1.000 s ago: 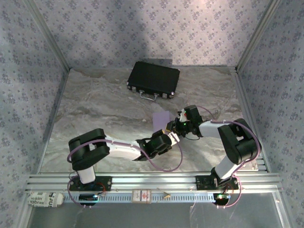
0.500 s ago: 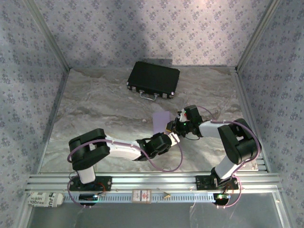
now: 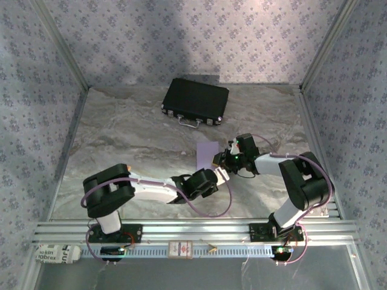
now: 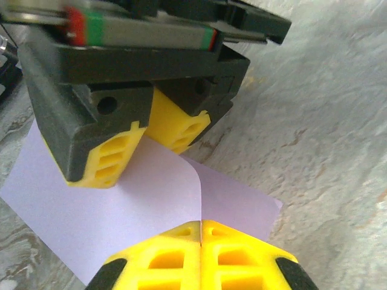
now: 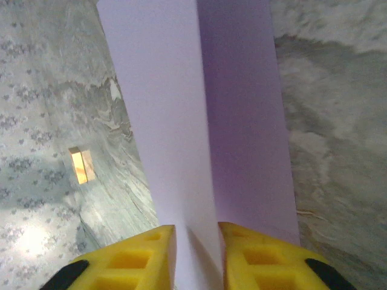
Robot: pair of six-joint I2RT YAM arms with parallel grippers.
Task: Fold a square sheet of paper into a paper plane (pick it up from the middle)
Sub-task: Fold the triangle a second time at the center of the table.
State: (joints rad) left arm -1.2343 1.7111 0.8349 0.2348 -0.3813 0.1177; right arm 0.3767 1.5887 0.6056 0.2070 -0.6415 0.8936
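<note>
Left wrist view: our left gripper (image 4: 201, 225) pinches the square sheet of paper (image 4: 145, 199) at its fold. Our right gripper (image 5: 196, 232) straddles the crease, slightly spread. The sheet lies nearer us than the black case (image 3: 195, 101). We judge it light and limp, best held at the fold.

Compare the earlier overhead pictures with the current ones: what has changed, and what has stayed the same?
The left gripper has closed and now pinches an edge of the square sheet of paper; its arm's elbow has swung slightly left. The right gripper stays astride the sheet's raised fold, fingers a little apart. The black case has not moved.
</note>
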